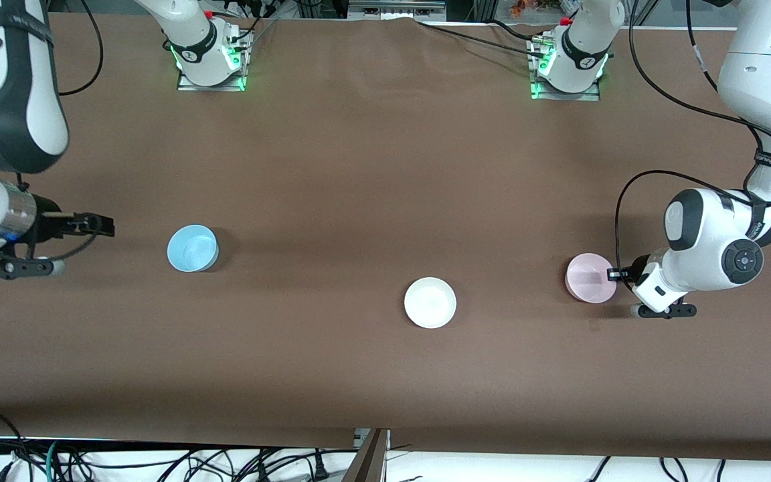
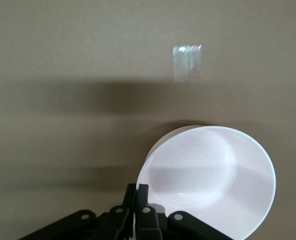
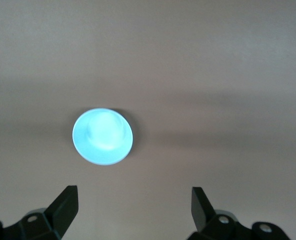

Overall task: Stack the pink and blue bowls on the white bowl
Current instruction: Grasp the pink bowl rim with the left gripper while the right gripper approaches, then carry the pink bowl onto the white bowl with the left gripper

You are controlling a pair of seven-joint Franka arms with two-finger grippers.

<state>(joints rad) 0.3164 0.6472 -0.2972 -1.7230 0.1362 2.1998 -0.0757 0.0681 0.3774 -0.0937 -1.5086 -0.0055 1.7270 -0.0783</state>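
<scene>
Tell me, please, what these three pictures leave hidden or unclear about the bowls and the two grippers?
- Pink bowl: the left wrist view's lower edge cuts off part of its rim, where the shut left gripper pinches it.
- Left gripper: in the front view the arm's own wrist covers most of it.
- Blue bowl: blurred and glaring in the right wrist view; its inside cannot be read.
- Right gripper: open; only its fingertips show there.
- White bowl: appears in neither wrist view.

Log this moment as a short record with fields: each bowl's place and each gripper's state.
pink bowl: on table, left arm's end, rim pinched
blue bowl: on table, right arm's end, untouched
white bowl: between them, nearer the front camera, empty
left gripper: shut on pink bowl's rim
right gripper: open, beside blue bowl, apart from it
stacked so far: none
</scene>
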